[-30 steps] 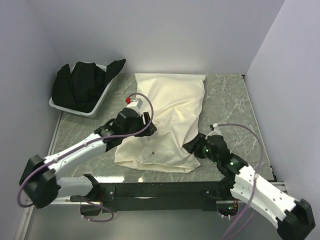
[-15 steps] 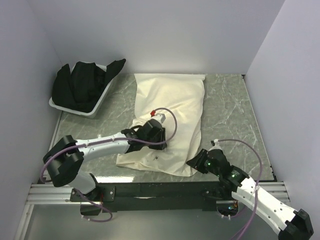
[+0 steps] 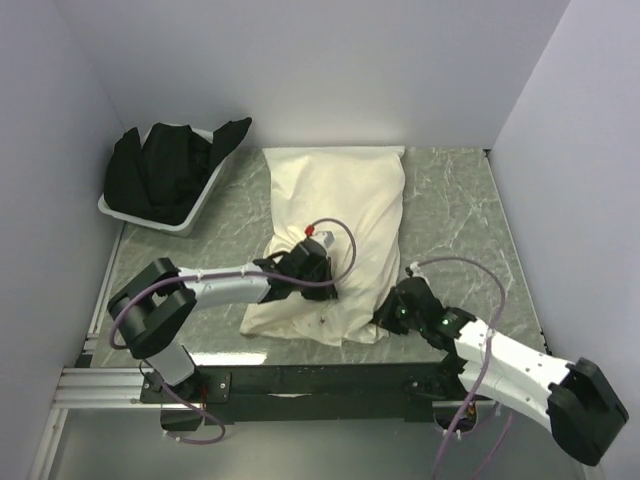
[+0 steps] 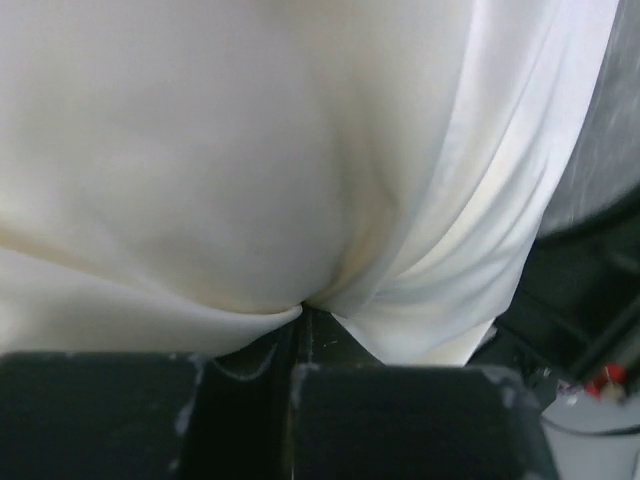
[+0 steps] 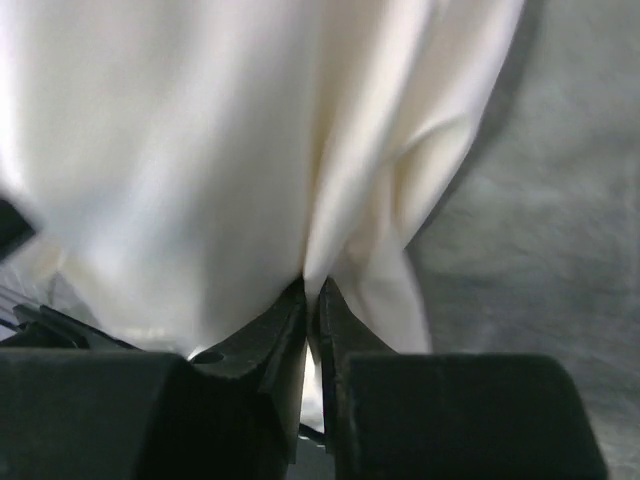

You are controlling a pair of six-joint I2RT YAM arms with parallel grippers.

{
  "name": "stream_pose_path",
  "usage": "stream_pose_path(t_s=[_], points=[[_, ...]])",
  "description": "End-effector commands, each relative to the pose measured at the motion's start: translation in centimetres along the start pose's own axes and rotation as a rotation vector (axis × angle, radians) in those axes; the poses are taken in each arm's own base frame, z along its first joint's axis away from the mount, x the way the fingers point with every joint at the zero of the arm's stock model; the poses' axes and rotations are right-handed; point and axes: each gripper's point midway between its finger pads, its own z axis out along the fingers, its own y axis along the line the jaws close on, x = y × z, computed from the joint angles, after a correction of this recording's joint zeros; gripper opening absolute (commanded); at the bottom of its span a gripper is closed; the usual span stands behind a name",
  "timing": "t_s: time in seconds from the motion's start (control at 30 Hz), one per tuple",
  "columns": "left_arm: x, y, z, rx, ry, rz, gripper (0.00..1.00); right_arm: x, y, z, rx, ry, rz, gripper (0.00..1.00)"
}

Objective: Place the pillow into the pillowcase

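The pillowcase [image 3: 335,225] lies puffed up to the right of the tray [image 3: 200,200] holding black cloth [image 3: 165,170]. At its end away from the tray, the left gripper [image 4: 298,318] pinches a fold tight, and the right gripper [image 5: 312,295] clamps the corner cloth.

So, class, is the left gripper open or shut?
Shut on the pillowcase: in the wrist view, the jaws of the left gripper meet, pinching a cream fold.

Open tabletop [image 3: 455,215] between pillowcase [image 3: 340,195] and right wall [image 3: 565,150]
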Motion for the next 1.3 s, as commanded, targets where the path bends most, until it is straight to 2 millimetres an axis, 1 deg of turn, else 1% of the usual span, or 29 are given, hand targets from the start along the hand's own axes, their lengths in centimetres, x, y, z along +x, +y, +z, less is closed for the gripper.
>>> stream_pose_path(t_s=[0.0,0.07,0.1,0.13,0.17,0.2,0.23,0.27,0.3,0.33,0.37,0.4,0.43,0.47,0.5,0.57,0.6,0.63,0.67,0.7,0.73,0.77,0.83,0.87,1.0,1.1,1.17,1.23,1.27], points=[[-4.7,4.0,1.3,-0.105,-0.046,-0.032,0.05,-4.6,5.2,-0.7,-0.048,-0.114,-0.116,0.16],[-5.7,3.6,1.2,-0.089,-0.053,-0.038,0.06,-5.1,5.3,-1.8,-0.027,-0.127,-0.136,0.18],[-6.1,3.5,1.1,-0.076,-0.057,-0.043,0.09,-5.2,5.0,-2.3,-0.020,-0.135,-0.135,0.22],[-6.3,3.2,0.9,-0.062,-0.064,-0.041,0.12,-5.5,5.3,-3.4,-0.051,-0.163,-0.121,0.28],[-6.4,3.1,0.8,-0.057,-0.067,-0.045,0.16,-4.9,3.8,-3.8,-0.013,-0.154,-0.116,0.45],[-6.5,2.6,0.4,-0.037,-0.069,-0.043,0.17,-4.7,3.3,-4.3,-0.013,-0.163,-0.107,0.54],[-6.6,2.1,0.1,-0.016,-0.071,-0.038,0.18,-4.9,3.6,-5.4,-0.056,-0.197,-0.083,0.61],[-6.2,1.7,-0.3,0.013,-0.061,-0.037,0.21,-4.0,2.2,-5.6,-0.029,-0.174,-0.077,0.66],[-6.7,0.0,-1.6,0.077,-0.082,-0.028,0.30,-3.5,1.9,-5.8,-0.044,-0.168,-0.057,0.67],[-6.8,-0.7,-2.5,0.101,-0.095,-0.027,0.38,-3.4,2.3,-6.5,-0.097,-0.183,-0.046,0.66],[-7.3,-1.7,-4.5,0.133,-0.134,-0.028,0.47,-2.4,1.1,-5.9,-0.083,-0.157,-0.033,0.63],[-7.5,-2.0,-5.5,0.141,-0.155,-0.028,0.51,-1.7,1.0,-5.8,-0.103,-0.131,-0.010,0.61],[-7.5,-1.5,-6.4,0.115,-0.173,-0.038,0.52,-1.4,0.9,-5.6,-0.117,-0.126,-0.002,0.58],[-7.5,-1.1,-7.3,0.098,-0.190,-0.056,0.54,-0.6,-0.5,-4.7,-0.081,-0.103,0.006,0.52],[-8.3,-1.3,-9.6,0.097,-0.248,-0.065,0.58,-0.1,-1.2,-4.2,-0.066,-0.093,0.014,0.51],[-7.9,1.5,-11.1,-0.019,-0.301,-0.129,0.61,0.6,-2.4,-3.3,-0.038,-0.073,0.034,0.48],[-8.5,1.9,-13.2,-0.028,-0.366,-0.162,0.63,0.6,-2.4,-3.2,-0.038,-0.074,0.051,0.44],[-8.7,3.6,-14.1,-0.091,-0.420,-0.201,0.64,0.3,-2.6,-3.1,-0.029,-0.096,0.056,0.41],[-7.5,5.1,-15.4,-0.120,-0.439,-0.258,0.63,0.1,-2.9,-2.9,-0.018,-0.110,0.063,0.40],[-7.0,6.3,-16.0,-0.150,-0.460,-0.298,0.61,-0.1,-2.9,-2.8,-0.021,-0.124,0.070,0.37],[-6.4,7.3,-16.4,-0.173,-0.477,-0.331,0.61,-0.2,-3.0,-2.7,-0.014,-0.132,0.080,0.30],[-5.1,9.0,-17.0,-0.192,-0.502,-0.396,0.61,-0.4,-3.0,-2.4,-0.016,-0.143,0.088,0.30],[-3.5,10.8,-17.3,-0.223,-0.516,-0.466,0.60,-0.4,-3.4,-2.0,0.006,-0.145,0.109,0.30],[-2.0,12.6,-17.4,-0.262,-0.524,-0.523,0.59,-0.6,-3.6,-1.7,0.013,-0.159,0.116,0.31],[1.0,15.7,-17.6,-0.318,-0.541,-0.651,0.58,-1.4,-3.3,-1.5,0.021,-0.191,0.155,0.38],[2.0,17.4,-17.8,-0.344,-0.582,-0.736,0.56,-2.2,-3.4,-2.0,0.038,-0.230,0.170,0.43],[2.7,18.3,-17.2,-0.363,-0.590,-0.767,0.57,-2.8,-3.2,-2.5,0.040,-0.253,0.177,0.48],[2.0,18.0,-16.6,-0.336,-0.609,-0.776,0.57,-3.3,-3.3,-2.7,0.052,-0.279,0.189,0.53],[2.2,18.4,-16.0,-0.367,-0.602,-0.775,0.57,-3.4,-3.5,-2.9,0.063,-0.286,0.189,0.54]])
